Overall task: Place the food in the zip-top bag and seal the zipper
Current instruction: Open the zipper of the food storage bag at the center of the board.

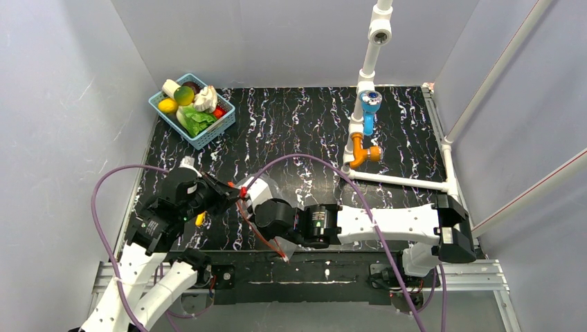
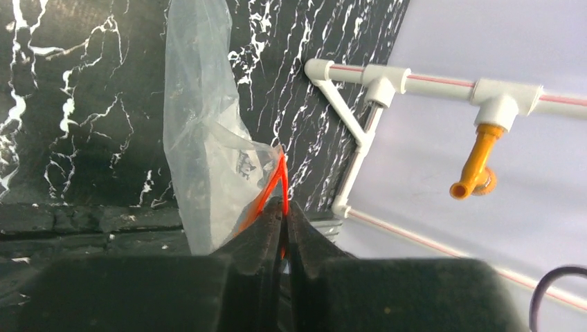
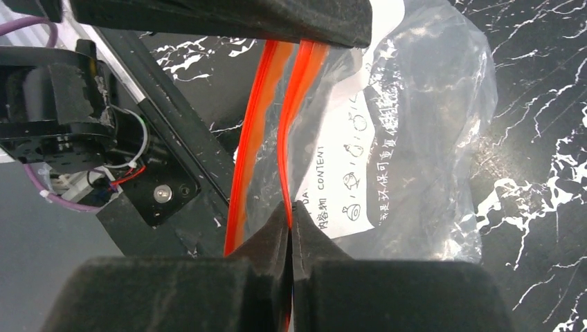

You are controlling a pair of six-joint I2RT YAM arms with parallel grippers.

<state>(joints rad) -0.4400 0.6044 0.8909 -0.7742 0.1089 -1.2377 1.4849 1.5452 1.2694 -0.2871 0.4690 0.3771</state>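
1. Starting from above: the bag [image 1: 262, 187] is well apart from the basket [image 1: 208, 138], down toward the arm bases, held between the left gripper [image 1: 232, 195] and right gripper [image 1: 247, 207]. The food [image 1: 196, 119] sits in the basket, and none is bagged. Both grippers are busy at the zipper [image 1: 242, 194], so freeing one to fetch food may let the mouth flop shut.
2. Left wrist: the left gripper [image 2: 284, 207] is clamped on the zipper [image 2: 275, 181], jaws together on the red strip. Two red lines run into the pinch, and I cannot tell whether it holds one lip or both. If both, pulling would not open the mouth at that end. This view shows the bag's film [image 2: 201, 138] slack beyond the pads.
3. Right wrist: the right gripper [image 3: 291, 211] is clamped on one red lip of the zipper [image 3: 294, 90], the other lip bowing away beside it — only here does the mouth show parted. The hold is on a thin edge, so a hard tug could slip it free or stretch the film. Neither wrist view shows the basket — only the top view does.
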